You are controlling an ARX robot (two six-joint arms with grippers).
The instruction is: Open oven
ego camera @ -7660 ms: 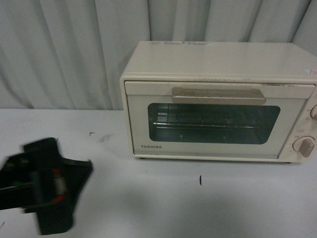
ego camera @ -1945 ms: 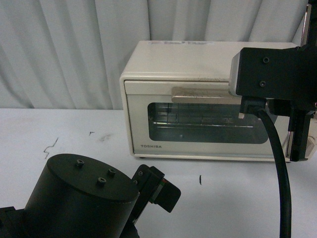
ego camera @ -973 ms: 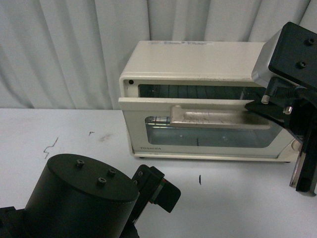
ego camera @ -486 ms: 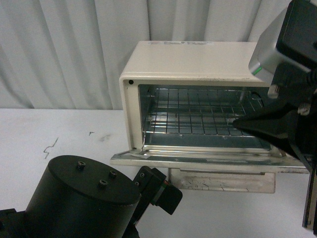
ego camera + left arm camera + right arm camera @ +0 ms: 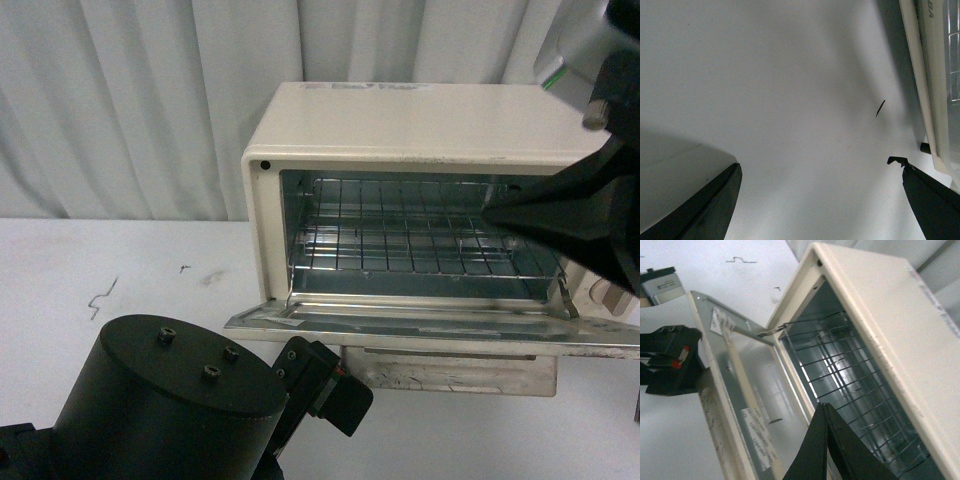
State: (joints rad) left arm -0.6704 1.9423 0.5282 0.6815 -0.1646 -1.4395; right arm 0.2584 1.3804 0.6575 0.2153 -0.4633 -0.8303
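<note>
Right arm: up at the right, end effector (image 5: 495,212) pressed together on nothing, tip in front of the open cavity.
Left arm: low, near left, end effector (image 5: 815,164) spread wide above the tabletop (image 5: 100,260).
Count: one oven (image 5: 400,120) at the back of the tabletop, one door (image 5: 430,325) lying flat open, one rack (image 5: 410,230) inside.
Around: curtain (image 5: 130,100) behind; the left arm's black body blocks the near-left tabletop.
</note>
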